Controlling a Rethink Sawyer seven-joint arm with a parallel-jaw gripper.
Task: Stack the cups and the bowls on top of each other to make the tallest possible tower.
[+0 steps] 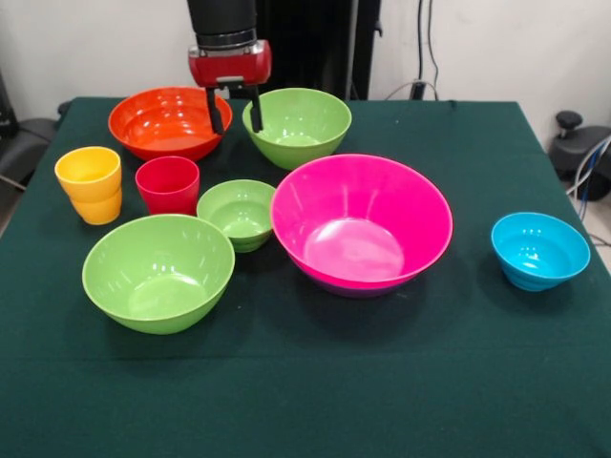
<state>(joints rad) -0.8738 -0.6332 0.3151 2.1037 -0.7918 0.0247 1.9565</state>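
While jaws [235, 113] gape, orange bowl [164, 121] seemingly sits just beside.

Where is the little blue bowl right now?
In the front view, the blue bowl sits alone at the table's right side, apart from the pink bowl to its left.

Cups [168, 184], bowls [361, 221] upright, mostly unstacked.
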